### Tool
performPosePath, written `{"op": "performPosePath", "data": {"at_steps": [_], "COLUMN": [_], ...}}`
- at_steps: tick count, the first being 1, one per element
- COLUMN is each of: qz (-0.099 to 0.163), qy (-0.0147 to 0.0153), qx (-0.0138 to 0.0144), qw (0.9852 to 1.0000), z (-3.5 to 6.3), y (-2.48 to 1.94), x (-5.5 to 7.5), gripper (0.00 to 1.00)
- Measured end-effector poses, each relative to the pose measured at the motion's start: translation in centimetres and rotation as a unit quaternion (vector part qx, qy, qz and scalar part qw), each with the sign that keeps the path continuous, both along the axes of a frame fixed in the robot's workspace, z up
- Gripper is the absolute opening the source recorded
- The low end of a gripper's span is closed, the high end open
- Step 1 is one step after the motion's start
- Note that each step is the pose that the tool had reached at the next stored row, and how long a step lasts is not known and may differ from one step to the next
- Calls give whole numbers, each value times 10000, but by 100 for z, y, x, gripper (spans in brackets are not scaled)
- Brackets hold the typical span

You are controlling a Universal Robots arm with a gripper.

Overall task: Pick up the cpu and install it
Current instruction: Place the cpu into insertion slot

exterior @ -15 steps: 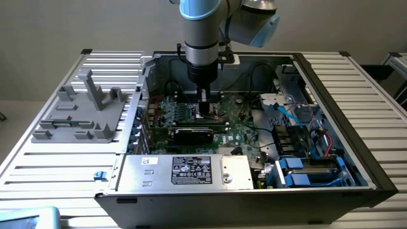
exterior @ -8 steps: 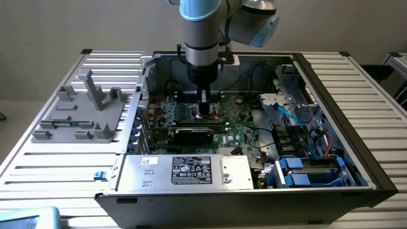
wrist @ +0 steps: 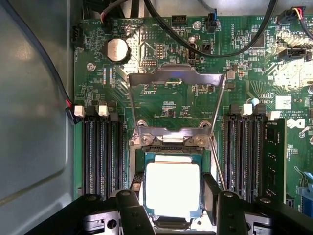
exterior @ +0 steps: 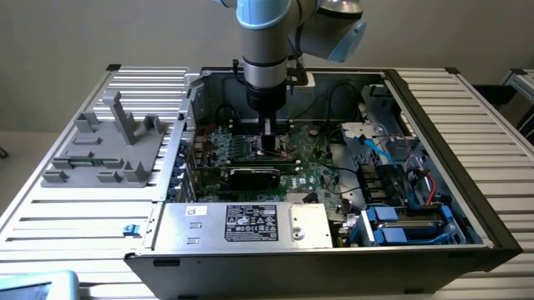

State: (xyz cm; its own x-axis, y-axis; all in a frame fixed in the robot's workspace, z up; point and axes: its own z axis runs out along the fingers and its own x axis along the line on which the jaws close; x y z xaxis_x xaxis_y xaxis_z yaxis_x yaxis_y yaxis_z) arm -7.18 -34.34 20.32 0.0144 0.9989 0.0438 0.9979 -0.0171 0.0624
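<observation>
Your cpu [wrist: 172, 182], a flat square with a glaring silver metal top and a thin teal rim, lies at the dark socket [wrist: 166, 149] on the green motherboard [wrist: 171, 105]. The gripper [wrist: 173, 196] clamps its black fingers against two opposite sides of it. The wrist view gives you the raised steel load frame [wrist: 176, 77], a round coin cell [wrist: 117, 49] and ribbed black memory slots [wrist: 102, 152]. The exterior view gives you the open computer case [exterior: 250, 269] holding that board, on a slatted metal table [exterior: 492, 112] beside a grey plastic fixture [exterior: 109, 150].
</observation>
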Motion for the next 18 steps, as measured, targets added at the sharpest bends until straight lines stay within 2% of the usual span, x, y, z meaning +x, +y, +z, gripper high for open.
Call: {"op": "performPosePath", "data": {"at_steps": [6, 10, 12, 15, 18], "qz": [-33, -36, -35, -36, -35], "qy": [25, 27, 28, 27, 27], "qx": [-1, -2, -13, -45, -46], "qw": [10000, 10000, 10000, 10000, 10000], "z": [-4, -11, -16, -17, -17], "y": [-5, -9, -10, -9, -9], "x": [2, 2, 2, 2, 2], "gripper": [56, 56, 56, 56, 56]}}
